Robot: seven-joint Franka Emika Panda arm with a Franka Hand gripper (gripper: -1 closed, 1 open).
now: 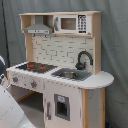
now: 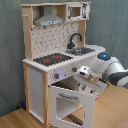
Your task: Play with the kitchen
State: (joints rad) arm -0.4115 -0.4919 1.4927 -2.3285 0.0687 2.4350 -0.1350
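Toy kitchen (image 1: pixel 60 65) in white and light wood fills both exterior views, standing on a wooden floor (image 2: pixel 15 119) before a grey curtain (image 1: pixel 114 45). Its black hob (image 2: pixel 53 59) with red rings sits beside the steel sink (image 2: pixel 86 50) and black faucet (image 2: pixel 75 39); the grey hood (image 1: pixel 38 28) and microwave (image 1: pixel 71 23) sit above. In the second exterior view the windowed oven door (image 2: pixel 70 104) hangs open, swung outward, and the white arm's gripper (image 2: pixel 83 75) sits at the front panel just above it, near the knobs (image 2: pixel 56 76). Whether its jaws are spread or pressed together, I cannot tell.
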